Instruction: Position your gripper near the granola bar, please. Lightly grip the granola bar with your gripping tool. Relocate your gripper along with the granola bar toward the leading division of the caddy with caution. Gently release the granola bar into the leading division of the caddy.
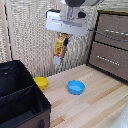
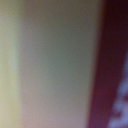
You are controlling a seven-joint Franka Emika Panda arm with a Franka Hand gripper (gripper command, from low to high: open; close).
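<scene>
In the exterior view my gripper (image 1: 62, 38) hangs high above the wooden table, its boxy white wrist near the top of the picture. It is shut on the granola bar (image 1: 60, 49), a yellow and red-orange box with a white lower edge that hangs upright below the fingers. The black caddy (image 1: 20, 98) stands at the exterior view's left, well below and left of the bar. Its dividers form compartments, with one compartment (image 1: 17, 106) nearest the front. The wrist view is a blurred close-up of yellow, grey and dark red surfaces.
A yellow bowl (image 1: 41, 82) sits next to the caddy's right wall. A blue bowl (image 1: 76, 87) sits on the wooden table (image 1: 100, 100). A brown drawer unit (image 1: 111, 45) stands at the exterior view's right. A beige woven screen stands behind.
</scene>
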